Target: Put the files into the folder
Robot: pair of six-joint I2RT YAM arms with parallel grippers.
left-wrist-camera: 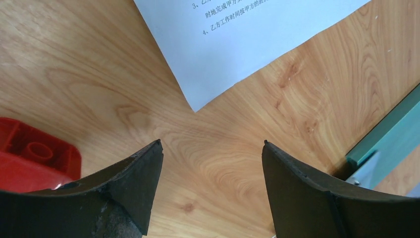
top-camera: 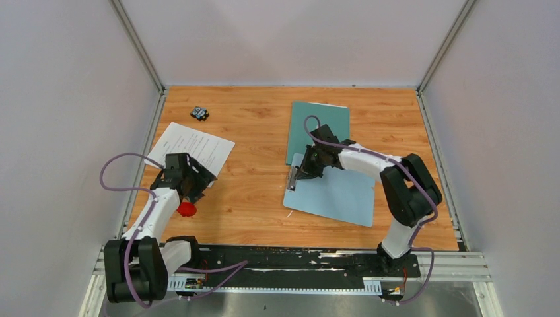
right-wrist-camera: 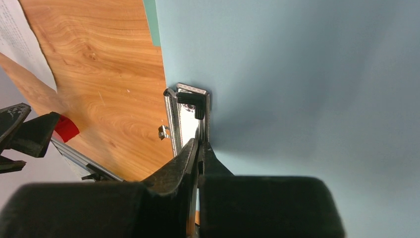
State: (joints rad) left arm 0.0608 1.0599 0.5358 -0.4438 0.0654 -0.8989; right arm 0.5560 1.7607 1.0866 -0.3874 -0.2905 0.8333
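The left gripper (left-wrist-camera: 212,145) is being held wide open, gripping nothing; the files (top-camera: 192,146) are being partly hidden by it; the right gripper (right-wrist-camera: 200,145) is being pinched closed on the metal clip (right-wrist-camera: 191,110); the folder (top-camera: 319,124) is being overlapped by the clipboard (top-camera: 337,193).

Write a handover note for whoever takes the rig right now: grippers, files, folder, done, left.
Left gripper: open, holding nothing, over bare table just short of a corner of the files.
Right gripper: shut on the metal clip of the light blue clipboard, not on the folder.
Files: flat on the table, far left. Folder: looks closed, far centre, just beyond the clipboard.
Done: nothing; the files lie outside the folder.
Left: release the clip, open the folder, move the files in.
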